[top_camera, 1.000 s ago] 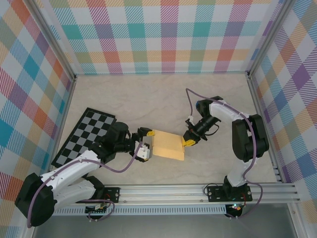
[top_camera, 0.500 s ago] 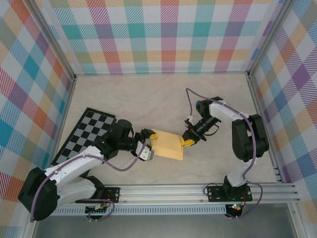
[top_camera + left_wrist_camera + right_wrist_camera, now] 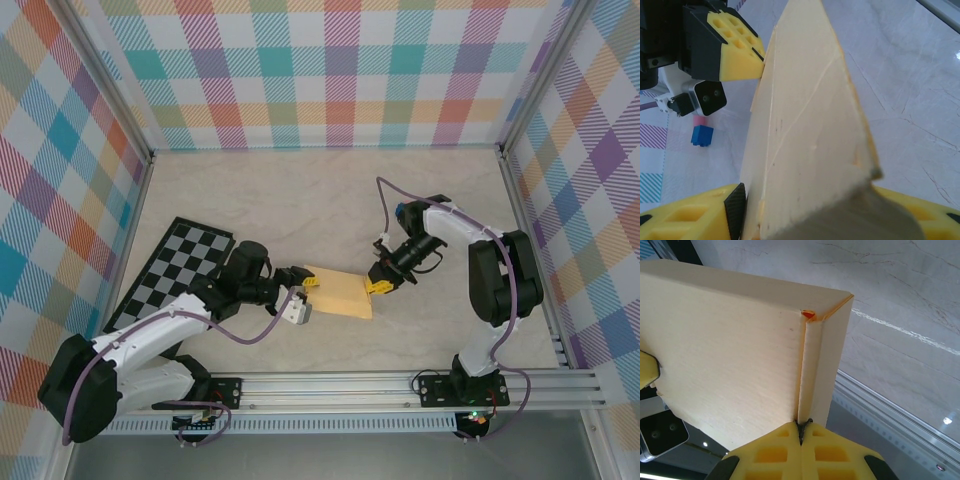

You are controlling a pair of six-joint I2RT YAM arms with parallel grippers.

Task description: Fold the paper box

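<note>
Two robot arms hold a paper box (image 3: 340,293) between them just off the middle of the table (image 3: 300,190), toward 6 o'clock. The right gripper (image 3: 378,285), at the box's 3 o'clock, is clenched on a narrow edge of card beside a corner seam. In its wrist view the two yellow fingers meet with only that thin strip between them. The left gripper (image 3: 302,297), at the box's 9 o'clock, straddles the opposite end with one finger on each side of the card. We cannot tell whether it has a grip on it.

We see several risks from here. The right hold covers very little card, so a pull or twist from the other arm could slide the box free. If the arms press toward each other, the thin panels could buckle or take a crease off the scored lines. The left jaws could also flatten the raised end if they bite down on it.

We can read no brand, label or writing on the box or the grippers. The checkered board (image 3: 170,275) at the table's 8 o'clock carries none either.
</note>
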